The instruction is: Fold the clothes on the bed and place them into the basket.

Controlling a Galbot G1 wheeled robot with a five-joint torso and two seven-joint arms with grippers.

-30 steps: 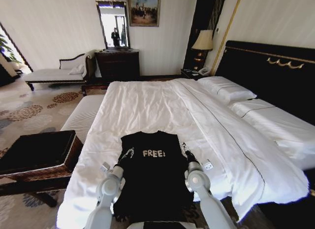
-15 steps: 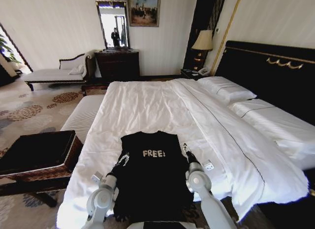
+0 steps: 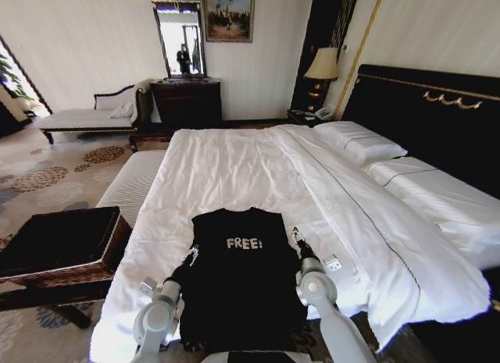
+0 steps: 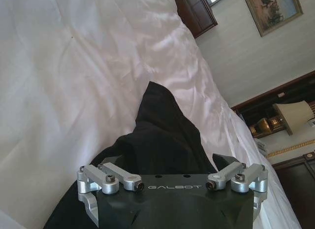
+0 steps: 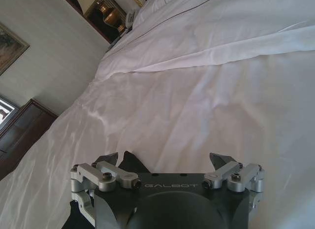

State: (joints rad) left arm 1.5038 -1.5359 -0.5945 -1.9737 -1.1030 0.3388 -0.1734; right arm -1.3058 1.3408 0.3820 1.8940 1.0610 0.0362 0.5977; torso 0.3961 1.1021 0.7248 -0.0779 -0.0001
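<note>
The black shirt with white "FREE!" lettering lies spread out on the bed, its lower end at the near edge. My left gripper sits at the shirt's left edge, open, with the black cloth right in front of its jaws. On the white sheet at the shirt's right edge is my right gripper, also open; a corner of the shirt shows beside one fingertip. The basket, brown wicker with black lining on a dark stand, stands on the floor left of the bed.
A white upholstered bench runs along the bed's left side behind the basket. Pillows and the black headboard are on the right. A dark dresser and a chaise stand by the far wall on patterned carpet.
My left arm has drawn back toward me along the shirt's left edge and sits lower. The right arm has barely moved. The shirt lies as before.
</note>
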